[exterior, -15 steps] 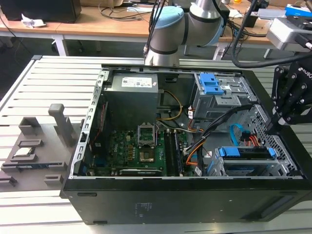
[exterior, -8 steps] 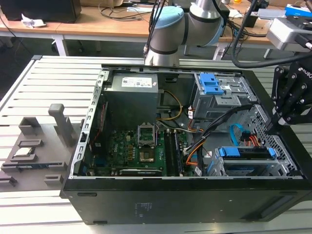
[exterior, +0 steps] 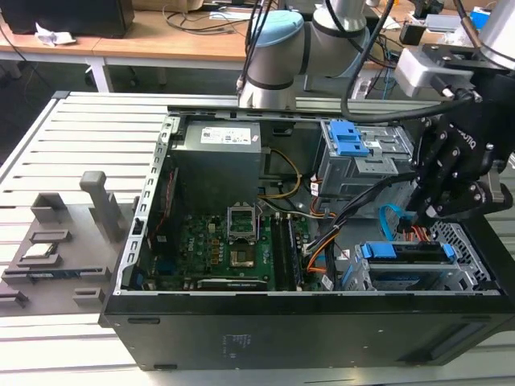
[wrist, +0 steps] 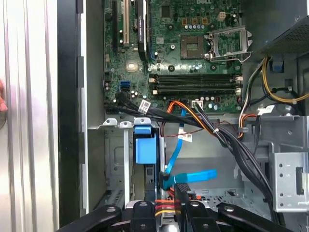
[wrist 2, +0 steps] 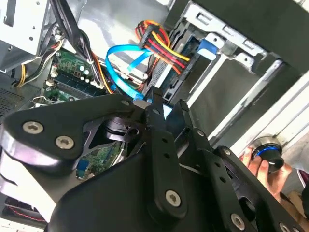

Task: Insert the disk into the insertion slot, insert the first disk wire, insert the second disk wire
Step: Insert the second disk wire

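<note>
The hand (exterior: 418,219), fingers partly open near a blue wire (exterior: 389,219), hovers just behind the disk (exterior: 405,252) seated in its slot (exterior: 459,277).

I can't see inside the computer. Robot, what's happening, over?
Black gripper down at the low grey metal drive cage. Blue-bracketed silver disk seated in it. Flat blue cable and red-yellow wires crowd the fingertips.

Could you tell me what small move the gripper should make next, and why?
Probably a short, gentle push toward the rear of the disk. It already sits in the insertion slot, and the gripper is right at the red and yellow wire bundle there; whether its plug is seated is hidden.
</note>
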`<state>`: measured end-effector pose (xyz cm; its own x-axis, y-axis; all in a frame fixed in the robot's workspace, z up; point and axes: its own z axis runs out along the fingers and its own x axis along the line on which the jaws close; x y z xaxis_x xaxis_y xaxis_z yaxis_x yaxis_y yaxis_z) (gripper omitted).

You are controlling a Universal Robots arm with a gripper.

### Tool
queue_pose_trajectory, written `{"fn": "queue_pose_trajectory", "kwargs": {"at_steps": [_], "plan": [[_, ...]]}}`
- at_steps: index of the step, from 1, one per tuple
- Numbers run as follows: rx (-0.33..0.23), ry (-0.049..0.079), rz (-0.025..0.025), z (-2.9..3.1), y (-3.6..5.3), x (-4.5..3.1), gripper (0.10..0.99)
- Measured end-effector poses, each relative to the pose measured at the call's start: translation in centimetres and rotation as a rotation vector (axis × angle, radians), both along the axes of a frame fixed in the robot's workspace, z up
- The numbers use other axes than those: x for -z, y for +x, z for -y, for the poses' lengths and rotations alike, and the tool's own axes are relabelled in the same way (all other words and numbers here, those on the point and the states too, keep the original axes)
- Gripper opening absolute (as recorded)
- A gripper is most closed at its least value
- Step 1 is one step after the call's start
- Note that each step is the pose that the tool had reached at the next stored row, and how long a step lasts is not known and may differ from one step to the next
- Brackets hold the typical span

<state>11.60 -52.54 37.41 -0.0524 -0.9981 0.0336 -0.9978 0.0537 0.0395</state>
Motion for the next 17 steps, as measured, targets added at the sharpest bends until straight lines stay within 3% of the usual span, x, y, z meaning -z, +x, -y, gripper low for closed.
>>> {"fn": "queue_pose_trajectory", "kwargs": {"at_steps": [4,12,16,17], "plan": [[0.000,0.000,0.0000,-0.04,-1.11,0.61,0.302],[0.000,-0.008,0.0000,-0.04,-1.31,0.84,0.302],[0.000,-0.010,0.0000,-0.04,-1.31,0.85,0.161],[0.000,-0.011,0.0000,-0.04,-1.31,0.84,0.161]]}}
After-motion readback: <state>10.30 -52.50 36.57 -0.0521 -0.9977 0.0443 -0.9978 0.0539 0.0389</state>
